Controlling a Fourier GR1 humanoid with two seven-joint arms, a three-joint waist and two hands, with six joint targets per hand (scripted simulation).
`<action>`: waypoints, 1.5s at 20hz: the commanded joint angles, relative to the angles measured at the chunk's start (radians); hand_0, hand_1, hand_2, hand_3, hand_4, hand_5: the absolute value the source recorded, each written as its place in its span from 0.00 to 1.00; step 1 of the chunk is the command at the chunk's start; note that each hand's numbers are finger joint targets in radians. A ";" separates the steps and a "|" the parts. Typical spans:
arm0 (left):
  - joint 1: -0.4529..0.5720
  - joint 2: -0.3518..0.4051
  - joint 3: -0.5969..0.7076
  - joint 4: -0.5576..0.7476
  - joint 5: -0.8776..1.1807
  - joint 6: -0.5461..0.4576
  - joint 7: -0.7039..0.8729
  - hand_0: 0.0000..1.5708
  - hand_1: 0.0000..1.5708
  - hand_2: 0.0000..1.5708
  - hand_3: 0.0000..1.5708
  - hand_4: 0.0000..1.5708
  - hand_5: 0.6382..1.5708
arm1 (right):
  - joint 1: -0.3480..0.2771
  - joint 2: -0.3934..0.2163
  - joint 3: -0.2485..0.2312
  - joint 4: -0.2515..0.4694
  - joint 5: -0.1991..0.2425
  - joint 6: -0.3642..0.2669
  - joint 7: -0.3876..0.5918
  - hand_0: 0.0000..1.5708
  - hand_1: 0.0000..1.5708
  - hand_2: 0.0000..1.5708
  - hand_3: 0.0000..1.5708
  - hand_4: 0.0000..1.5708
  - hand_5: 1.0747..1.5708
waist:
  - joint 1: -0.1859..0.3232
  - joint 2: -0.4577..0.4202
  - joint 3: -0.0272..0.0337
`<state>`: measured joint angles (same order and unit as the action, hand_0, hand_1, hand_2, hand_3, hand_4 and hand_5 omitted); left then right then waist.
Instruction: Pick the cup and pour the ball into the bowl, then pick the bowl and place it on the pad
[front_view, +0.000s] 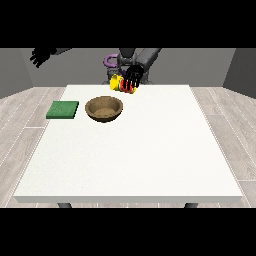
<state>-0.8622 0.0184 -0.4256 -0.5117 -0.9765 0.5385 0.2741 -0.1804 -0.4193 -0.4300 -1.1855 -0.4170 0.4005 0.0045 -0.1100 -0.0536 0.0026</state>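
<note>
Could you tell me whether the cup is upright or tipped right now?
Tipped. The yellow cup lies sideways in the hand at the view's right, held above the table behind the bowl.

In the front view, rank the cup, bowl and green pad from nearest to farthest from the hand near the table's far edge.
1. Cup: in that hand, tilted.
2. Bowl: on the table, nearer the camera.
3. Green pad: farther toward the view's left.

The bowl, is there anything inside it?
The brown bowl looks empty; only its dark inside shows. The ball isn't visible anywhere. The hand is wrapped around the tilted yellow cup behind the bowl, covering much of it.
</note>
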 joint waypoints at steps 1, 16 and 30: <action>-0.094 -0.018 -0.120 -0.005 -0.113 -0.106 0.198 0.84 0.84 1.00 1.00 0.90 0.98 | -0.035 0.016 0.026 0.056 0.031 -0.011 -0.013 0.00 0.00 0.00 0.10 0.45 0.98 | 0.000 -0.027 -0.0004; -0.134 -0.018 -0.382 -0.154 -0.312 -0.536 0.331 0.12 0.12 0.79 1.00 0.71 1.00 | -0.116 0.049 0.060 0.105 0.069 -0.064 -0.027 0.00 0.00 0.00 0.22 0.44 0.96 | -0.030 -0.035 -0.0021; -0.013 0.084 0.133 -0.506 0.186 -0.233 0.116 0.40 0.40 0.60 0.43 0.82 0.97 | -0.083 0.052 0.010 0.120 0.092 -0.186 -0.040 0.00 0.00 0.00 0.08 0.49 0.98 | 0.216 -0.043 -0.0131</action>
<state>-0.9111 0.0895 -0.4662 -0.9079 -0.9938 0.2452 0.4707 -0.2801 -0.3728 -0.4047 -1.0744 -0.3345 0.2538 -0.0287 0.0346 -0.0855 -0.0061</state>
